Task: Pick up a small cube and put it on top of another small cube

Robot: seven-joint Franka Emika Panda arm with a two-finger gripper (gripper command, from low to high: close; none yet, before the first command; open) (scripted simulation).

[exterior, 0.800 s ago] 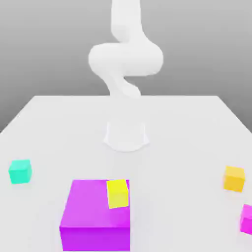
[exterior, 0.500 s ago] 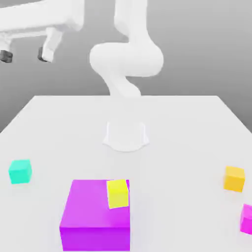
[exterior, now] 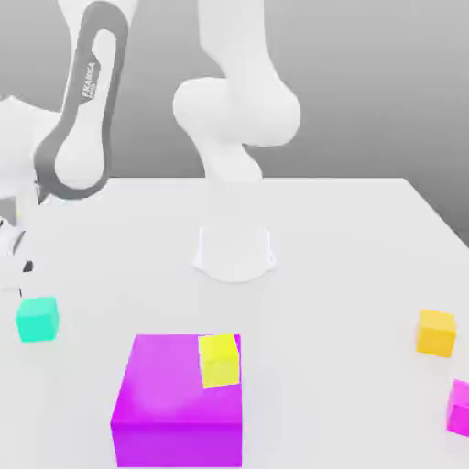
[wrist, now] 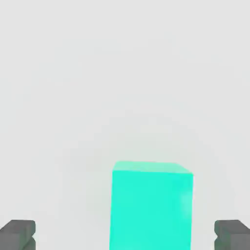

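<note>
The small teal cube rests on the white table near the exterior view's left edge. My gripper hangs just above and behind it, at that same edge. In the hand view the teal cube looms large and close, with my gripper open: one dark fingertip stands well clear on one side and the other fingertip on the opposite side. Neither touches the cube. A small yellow cube lies on top of the big magenta block. A small orange cube sits at the exterior view's right.
The arm's round base stands mid-table, and its links reach over the left side. A smaller magenta block is cut off by the exterior view's right edge. The white table ends at the back.
The arm has swung down from high at the exterior view's upper left to just over the teal cube. The cubes have not moved.
</note>
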